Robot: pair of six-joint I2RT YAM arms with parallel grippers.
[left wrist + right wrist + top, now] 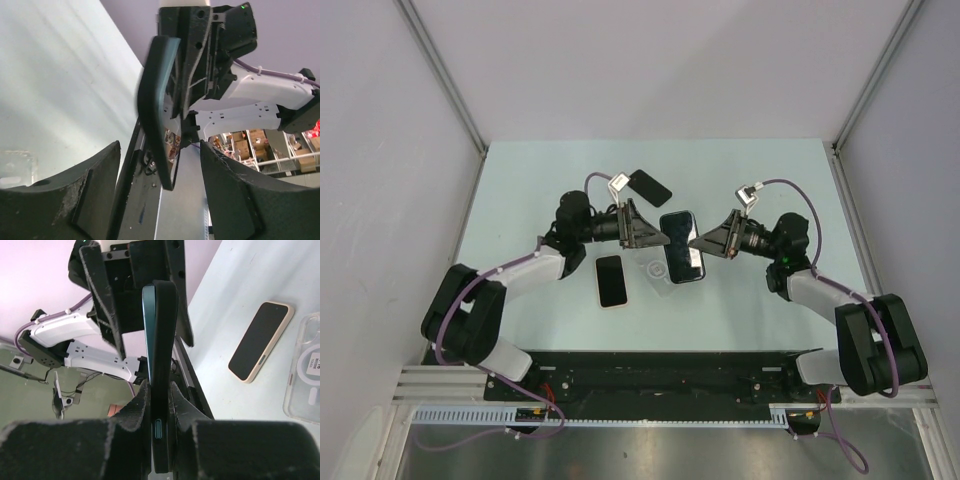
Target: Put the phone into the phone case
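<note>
My right gripper (698, 243) (159, 405) is shut on the long edge of a dark teal phone (682, 248) (161, 340) and holds it above the table, between the two arms. The left gripper (655, 238) (160, 200) is open, its fingers standing apart on either side of the phone's (156, 107) opposite edge without touching it. A clear phone case (656, 272) (305, 385) with a ring mark lies flat on the table below the held phone.
A beige-edged phone (610, 281) (261, 340) lies screen up beside the clear case, on its left. Another black phone (650, 186) lies further back on the table. Grey walls close in both sides and the back.
</note>
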